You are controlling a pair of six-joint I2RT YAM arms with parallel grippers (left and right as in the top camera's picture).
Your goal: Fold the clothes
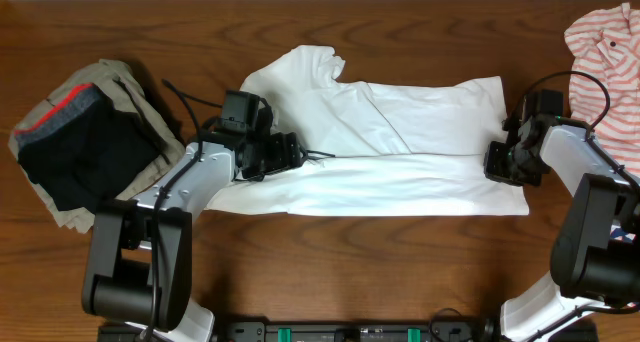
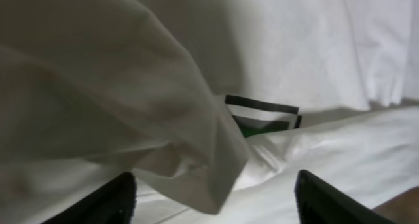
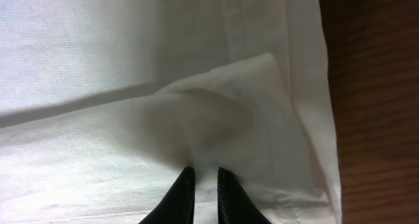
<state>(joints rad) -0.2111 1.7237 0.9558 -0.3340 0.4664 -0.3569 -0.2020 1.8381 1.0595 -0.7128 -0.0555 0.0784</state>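
Note:
A white T-shirt [image 1: 400,142] lies spread across the middle of the table, its lower part folded up into a long band. My left gripper [image 1: 293,154] is at the shirt's left side. In the left wrist view its fingers [image 2: 213,185] are wide apart, with a loose fold of white cloth [image 2: 131,106] hanging between them and the neck label [image 2: 262,117] beyond. My right gripper [image 1: 494,164] is at the shirt's right edge. In the right wrist view its fingers [image 3: 206,177] are pinched together on a raised fold of the white cloth [image 3: 216,119].
A pile of folded dark and khaki clothes [image 1: 85,142] sits at the left. An orange-striped garment [image 1: 608,52] lies at the back right corner. Bare brown table [image 1: 380,272] runs along the front, and shows right of the hem [image 3: 373,106].

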